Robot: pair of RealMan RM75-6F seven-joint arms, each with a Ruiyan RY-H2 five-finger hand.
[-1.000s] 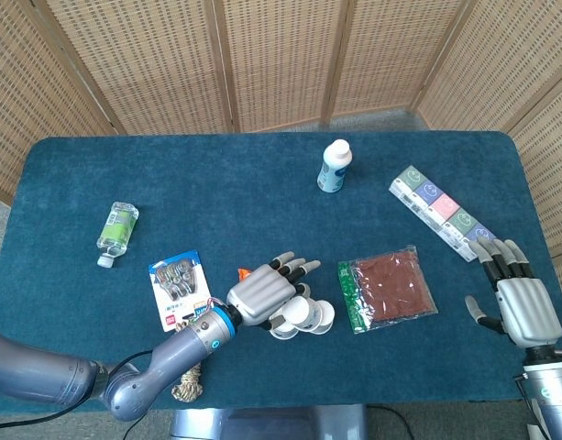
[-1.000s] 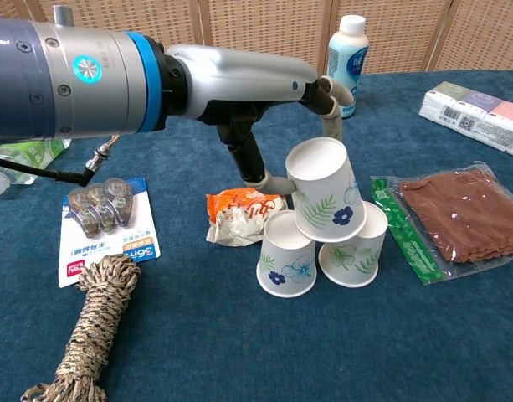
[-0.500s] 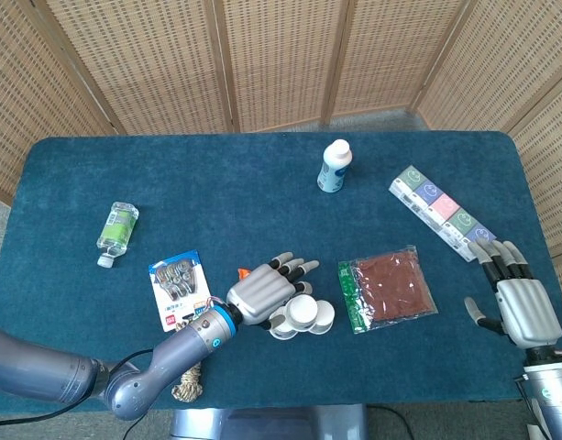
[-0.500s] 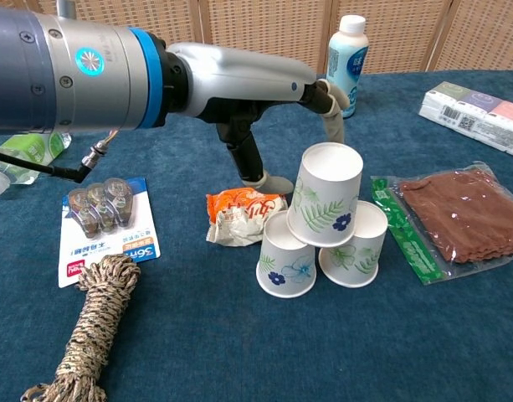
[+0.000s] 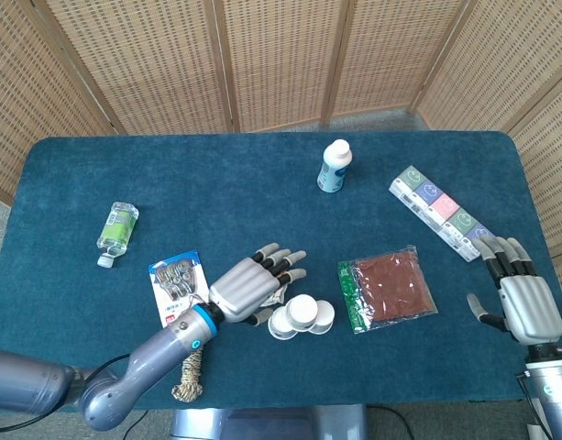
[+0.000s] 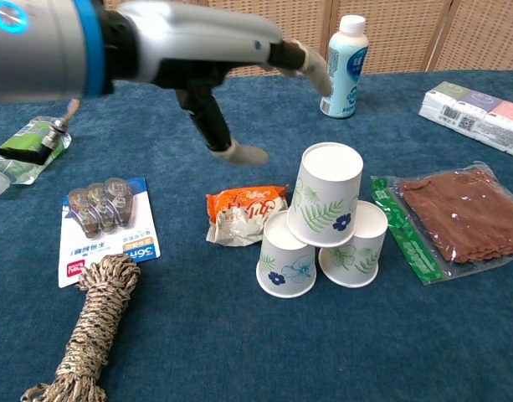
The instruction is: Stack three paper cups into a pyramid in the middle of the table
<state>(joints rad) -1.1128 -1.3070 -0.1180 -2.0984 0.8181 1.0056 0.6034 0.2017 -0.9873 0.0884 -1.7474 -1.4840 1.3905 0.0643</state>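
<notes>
Blue cloth covers the table (image 5: 262, 183), and reading from its left side: a small flat bottle (image 5: 117, 226), a blister card (image 5: 176, 284) with a coil of rope (image 6: 93, 331) below it, then the left hand (image 5: 251, 286). That hand is spread, fingers apart, holding nothing; in the chest view it hangs blurred above the cloth, up and to the left of the cups, touching none of them. An orange wrapper (image 6: 243, 211) lies under it, just beside the stack.

Next come the cups. Two base cups (image 6: 323, 255) stand upside down, side by side and touching, and the top cup (image 6: 325, 195) sits inverted across the pair, leaning a little to the right. The pyramid stands near the front edge, roughly mid-width on the table, so the task looks essentially done.

What the coming move turns on is that the stack lies just to the right of the left hand's fingertips, while the right hand (image 5: 523, 302) rests well apart at the far right edge, open and empty. The left hand is far nearer, so any withdrawal should go up and leftward, away from the lean; a brush rightward could topple the top cup.

Right of the cups lie a brown packet (image 5: 389, 287), a white bottle (image 5: 334, 166) farther back, and a row of boxes (image 5: 438, 213).
</notes>
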